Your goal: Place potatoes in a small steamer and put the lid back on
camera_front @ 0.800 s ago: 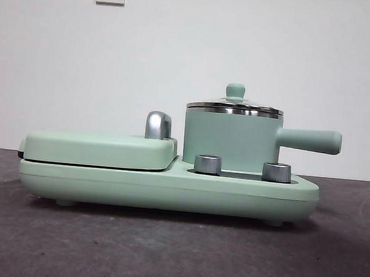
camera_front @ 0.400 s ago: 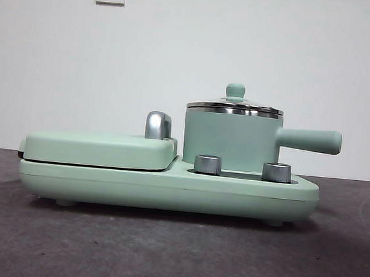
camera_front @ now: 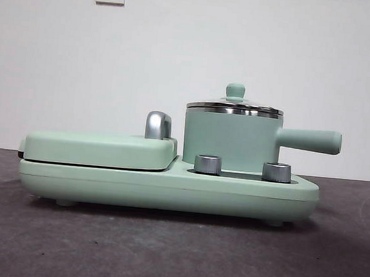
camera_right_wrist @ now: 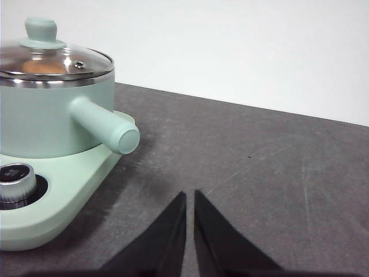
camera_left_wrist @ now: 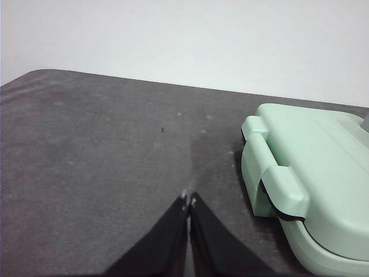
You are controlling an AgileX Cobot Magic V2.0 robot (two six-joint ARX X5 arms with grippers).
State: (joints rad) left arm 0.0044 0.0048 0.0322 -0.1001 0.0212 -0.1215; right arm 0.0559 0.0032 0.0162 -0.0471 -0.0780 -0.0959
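Task looked done from here: the lid (camera_front: 234, 106) sat flat on the small steamer (camera_front: 231, 141), right side of the cooker base (camera_front: 168, 185), and through the glass in the right wrist view I made out something orange-brown, likely the potatoes (camera_right_wrist: 43, 67). Both arms waited off to the sides, nothing held; left gripper (camera_left_wrist: 188, 200) clenched near the grill plate (camera_front: 100, 149), right gripper (camera_right_wrist: 190, 195) nearly clenched, just right of the steamer handle. I judged no further move needed beyond keeping clear.
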